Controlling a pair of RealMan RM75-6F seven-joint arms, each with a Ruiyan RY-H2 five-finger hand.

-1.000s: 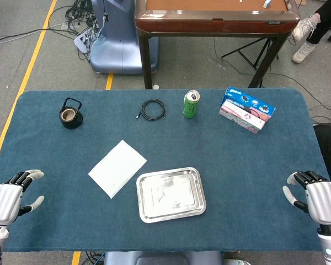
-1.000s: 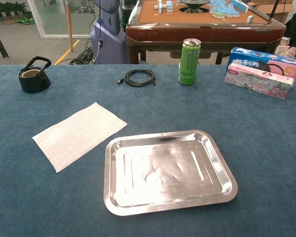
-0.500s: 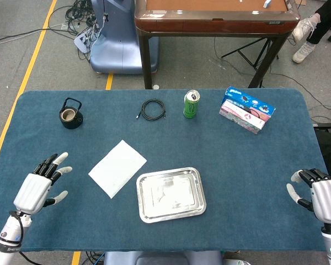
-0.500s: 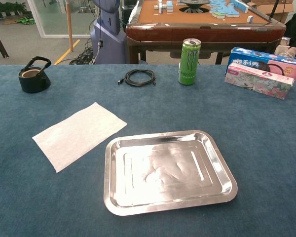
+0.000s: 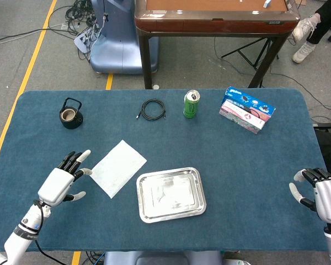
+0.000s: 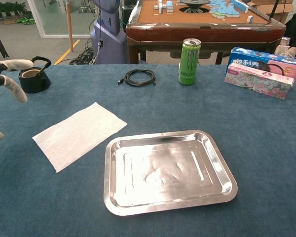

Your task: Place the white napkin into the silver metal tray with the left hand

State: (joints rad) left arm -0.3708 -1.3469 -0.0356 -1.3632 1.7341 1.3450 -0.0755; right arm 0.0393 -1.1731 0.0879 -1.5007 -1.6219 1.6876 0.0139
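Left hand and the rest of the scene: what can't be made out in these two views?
- Left hand: chest view's left edge cuts it to fingertips.
- Right hand: cut by the head view's right edge; absent from chest view.
- White napkin: whether the fingertips touch it is unclear from overhead.
- Tissue boxes: print too small to read.

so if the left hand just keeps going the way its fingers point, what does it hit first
Probably the white napkin: the left hand hovers open beside its near-left corner, fingers aimed up and right toward it. Height above the cloth is unclear.
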